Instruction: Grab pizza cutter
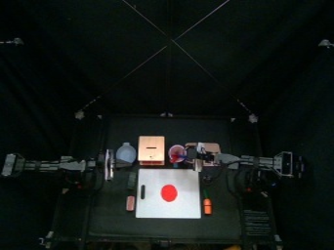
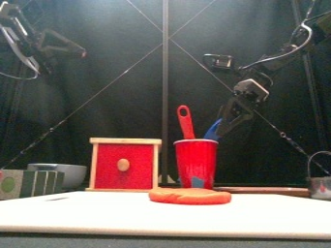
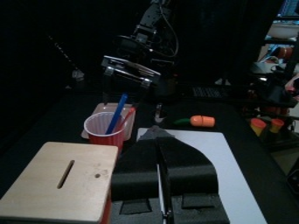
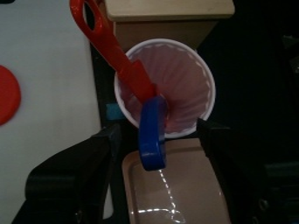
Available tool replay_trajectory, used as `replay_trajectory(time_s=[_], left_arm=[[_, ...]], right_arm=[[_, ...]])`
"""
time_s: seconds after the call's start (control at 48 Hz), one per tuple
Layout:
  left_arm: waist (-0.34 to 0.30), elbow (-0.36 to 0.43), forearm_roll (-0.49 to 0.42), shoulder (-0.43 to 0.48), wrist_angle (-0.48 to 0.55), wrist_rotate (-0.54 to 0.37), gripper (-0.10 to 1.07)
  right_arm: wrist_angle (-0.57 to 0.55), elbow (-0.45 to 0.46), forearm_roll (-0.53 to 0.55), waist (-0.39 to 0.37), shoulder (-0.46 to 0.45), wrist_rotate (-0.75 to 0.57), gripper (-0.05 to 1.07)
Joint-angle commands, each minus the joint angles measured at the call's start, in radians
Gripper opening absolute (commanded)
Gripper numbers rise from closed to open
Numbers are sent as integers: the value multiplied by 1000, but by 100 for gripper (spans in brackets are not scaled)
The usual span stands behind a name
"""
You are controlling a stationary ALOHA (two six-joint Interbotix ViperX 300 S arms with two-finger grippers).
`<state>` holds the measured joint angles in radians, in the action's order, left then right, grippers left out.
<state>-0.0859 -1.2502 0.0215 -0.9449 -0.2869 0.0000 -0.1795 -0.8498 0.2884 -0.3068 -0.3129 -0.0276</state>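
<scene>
A red cup [image 2: 195,163] stands behind the white mat, right of a wooden box [image 2: 124,165]. Two utensils stand in it, one with a red handle [image 2: 185,121] and one with a blue handle [image 2: 214,129]. Their heads are hidden inside the cup, so I cannot tell which is the pizza cutter. My right gripper [image 4: 158,131] is open just above the cup [image 4: 170,87], with the blue handle [image 4: 152,138] between its jaws and the red handle [image 4: 111,48] beyond them. My left gripper [image 3: 162,179] is shut and empty, resting left of the box [image 1: 151,146].
A white mat [image 1: 167,191] with a red disc lies in front of the cup. A small pink piece lies at the mat's left [image 1: 131,202] and an orange one at its right [image 1: 206,206]. A grey bowl [image 1: 125,152] sits left of the box. A mug [image 2: 319,176] stands at the far right.
</scene>
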Motion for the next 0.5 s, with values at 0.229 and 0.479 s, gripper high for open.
replay_trajectory(time_s=[0.229,0.479], left_arm=[[-6,3,5,5,-5,0,5],[-17,-6,15,5,-5,0,5]], right_arm=[[12,28,3,-17,-9,3,66],[12,34,3,-11,-9,6,48]])
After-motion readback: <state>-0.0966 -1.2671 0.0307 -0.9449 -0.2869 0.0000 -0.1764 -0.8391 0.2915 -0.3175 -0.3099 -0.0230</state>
